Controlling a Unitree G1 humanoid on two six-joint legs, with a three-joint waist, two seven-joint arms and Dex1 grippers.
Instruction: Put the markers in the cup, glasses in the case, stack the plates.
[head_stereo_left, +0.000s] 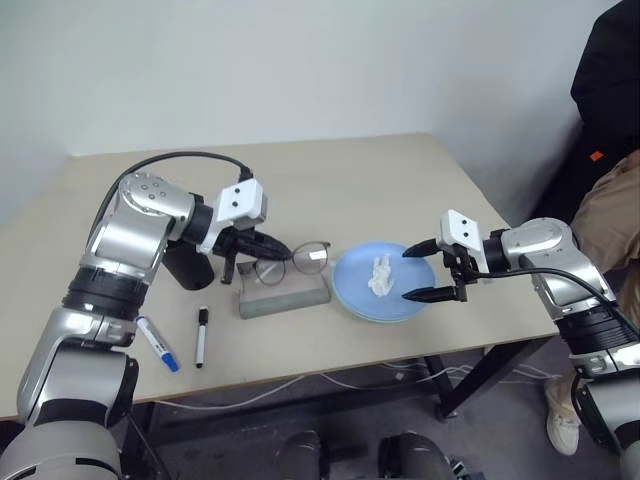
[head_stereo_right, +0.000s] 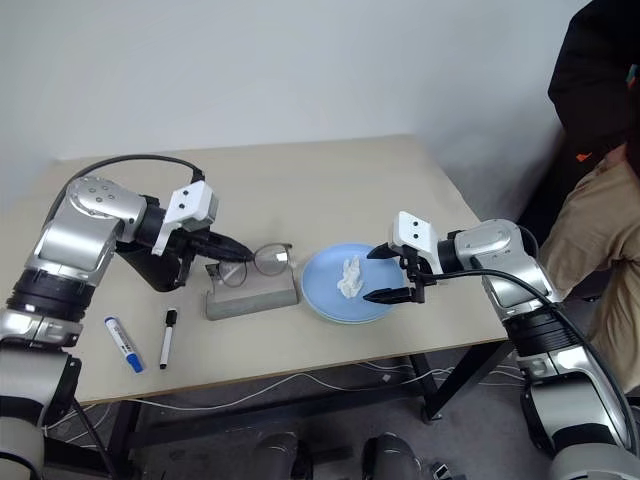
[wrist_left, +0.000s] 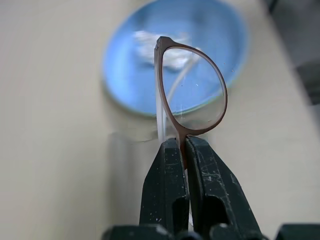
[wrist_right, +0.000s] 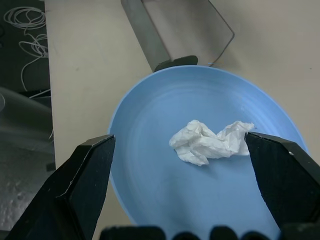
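Two grippers up: left gripper (head_stereo_left: 272, 243) clamped on glasses (head_stereo_left: 305, 258) by the frame, held above the case (head_stereo_left: 283, 294); right gripper (head_stereo_left: 423, 271) apart over plates (head_stereo_left: 352, 290) at 3 o'clock. We lower slow, keep lenses level w/ case, release only once seated.

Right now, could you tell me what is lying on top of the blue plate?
A small crumpled white tissue lies on the light blue plate. A pale green rim peeks from underneath; the rest of that lower plate is covered.
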